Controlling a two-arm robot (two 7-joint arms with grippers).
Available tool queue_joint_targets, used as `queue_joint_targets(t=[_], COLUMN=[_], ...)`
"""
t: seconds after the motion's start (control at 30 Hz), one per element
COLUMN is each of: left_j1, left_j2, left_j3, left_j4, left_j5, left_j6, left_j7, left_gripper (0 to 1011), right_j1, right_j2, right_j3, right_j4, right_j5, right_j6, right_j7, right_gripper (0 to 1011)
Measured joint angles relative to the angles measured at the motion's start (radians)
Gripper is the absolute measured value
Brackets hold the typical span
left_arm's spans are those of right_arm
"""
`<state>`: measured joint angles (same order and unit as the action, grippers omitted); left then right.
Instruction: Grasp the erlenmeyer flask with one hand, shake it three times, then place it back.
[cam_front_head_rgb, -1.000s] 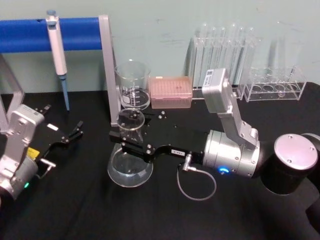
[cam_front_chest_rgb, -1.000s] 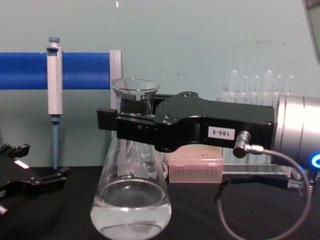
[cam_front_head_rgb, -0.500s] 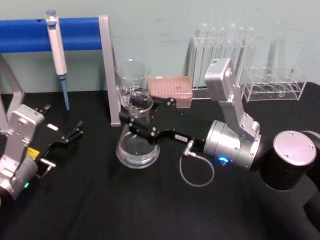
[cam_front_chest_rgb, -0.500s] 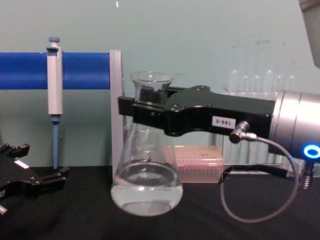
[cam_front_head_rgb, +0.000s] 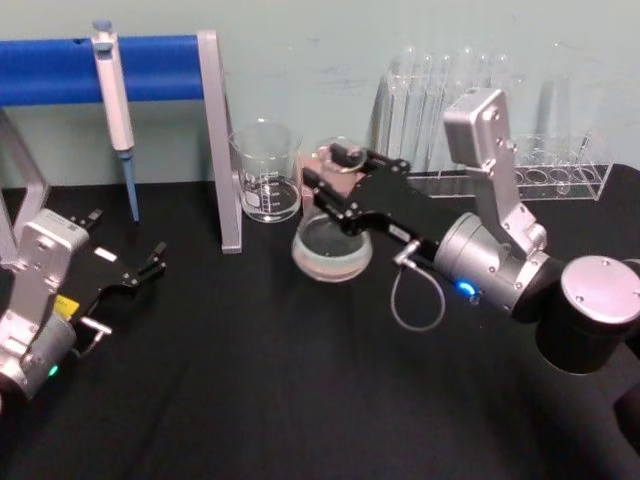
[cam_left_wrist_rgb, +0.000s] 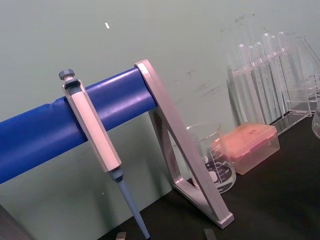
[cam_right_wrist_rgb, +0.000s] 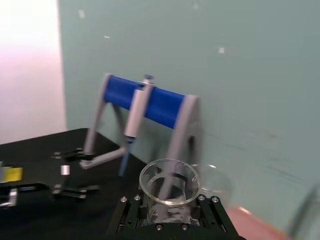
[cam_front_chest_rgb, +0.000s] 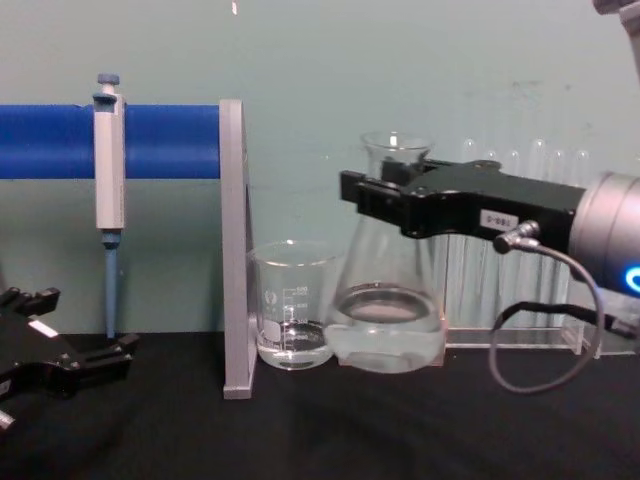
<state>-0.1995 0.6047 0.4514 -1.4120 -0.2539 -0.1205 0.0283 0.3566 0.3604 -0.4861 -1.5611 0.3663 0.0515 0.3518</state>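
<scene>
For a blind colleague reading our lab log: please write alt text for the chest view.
The right gripper, reaching in from the right, is shut on the neck of the erlenmeyer flask, which holds clear liquid beside a glass beaker. A pipette hangs on a blue-barred stand at left, the left gripper parked open below it.

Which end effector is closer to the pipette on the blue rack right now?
Left. The left end effector sits low, just in front of the pipette; the right end effector, shut on the erlenmeyer flask, is past the grey rack post.
</scene>
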Motion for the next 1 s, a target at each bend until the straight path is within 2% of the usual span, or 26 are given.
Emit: queue_joint_targets(t=[0.43,0.7,1.0], left_j1=[0.000,0.000,0.000], left_j2=[0.000,0.000,0.000], left_j3=[0.000,0.000,0.000], left_j4=[0.000,0.000,0.000], left_j5=[0.000,0.000,0.000], left_j6=[0.000,0.000,0.000], left_j7=[0.000,0.000,0.000], left_gripper=[1001,1001,1001], right_j1=[-0.040,-0.058,-0.067], right_j2=[-0.011,-0.018,-0.029], right_j3=[0.087,0.127,0.146], right_j4=[-0.004,-0.007,-0.007], right_j5=[-0.046,-0.066,-0.085], right_j6=[0.032,0.046,0.056], right_j7=[-0.094,-0.116,-0.112], right_gripper=[449,449,449])
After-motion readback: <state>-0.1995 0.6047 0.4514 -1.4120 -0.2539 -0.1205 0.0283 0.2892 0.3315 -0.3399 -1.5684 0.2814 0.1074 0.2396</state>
